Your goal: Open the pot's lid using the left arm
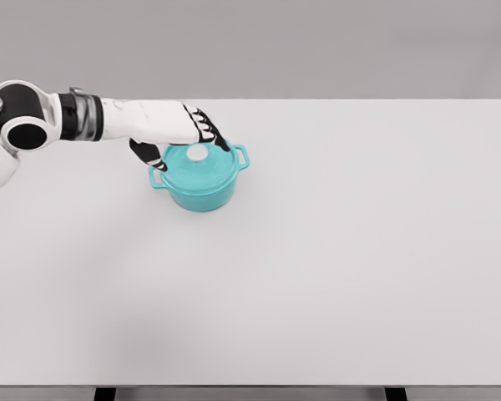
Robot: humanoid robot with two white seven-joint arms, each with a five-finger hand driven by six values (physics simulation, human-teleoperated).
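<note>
Fingers (207, 125) of the left hand (184, 125) curl over the teal pot (200, 180) left of the table's (359, 251) centre, apparently bracketing the white lid knob (199, 154). A shallow grasp could slip.

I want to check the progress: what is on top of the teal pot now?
The teal lid with its white knob sits on the pot. The left hand is over the lid, thumb and fingers on either side of the knob. The pot's inside is covered by the lid.
</note>
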